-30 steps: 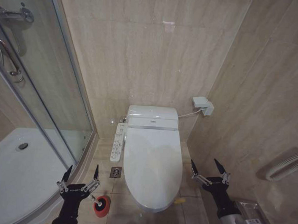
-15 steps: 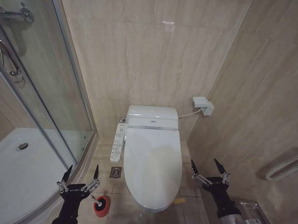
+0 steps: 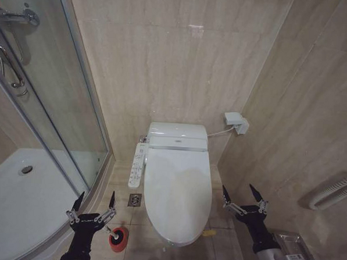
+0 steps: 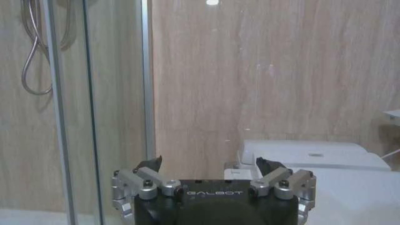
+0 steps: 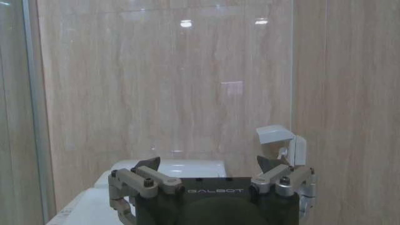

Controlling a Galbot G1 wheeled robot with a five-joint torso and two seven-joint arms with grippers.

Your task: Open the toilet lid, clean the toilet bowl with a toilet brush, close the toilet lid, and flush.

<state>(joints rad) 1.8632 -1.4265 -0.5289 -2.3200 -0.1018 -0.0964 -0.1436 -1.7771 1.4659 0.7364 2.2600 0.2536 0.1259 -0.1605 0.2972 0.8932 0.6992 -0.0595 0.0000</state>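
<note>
The beige tiled wall point(image 3: 182, 66) runs behind everything, and the glass shower screen point(image 3: 53, 100) curves along the robot's left with the white shower tray point(image 3: 18, 203) below it. Against the wall sits the toilet bowl point(image 3: 176, 239), seen only as a sliver of white under its front edge, with the boxy seat unit point(image 3: 178, 136) at the back and the control strip point(image 3: 138, 165) along its left side. The toilet lid point(image 3: 178, 191) lies flat and shut over the whole seat; a small yellow-green strap point(image 3: 210, 232) pokes out by its front right edge.

On the wall to the right of the toilet is a small white box point(image 3: 236, 122) with a cable leading toward the seat unit.

The left gripper point(image 3: 92, 201) hangs low between the shower screen and the toilet, fingers spread wide with nothing between them. The right gripper point(image 3: 243, 195) hangs low on the other side of the toilet, just beside the lid's edge, fingers likewise spread and empty.

On the floor just beside the left gripper stands the toilet brush point(image 3: 112, 236), its thin handle rising from the red cup holder point(image 3: 119, 239). A small floor drain point(image 3: 135, 199) sits between the holder and the control strip.
</note>
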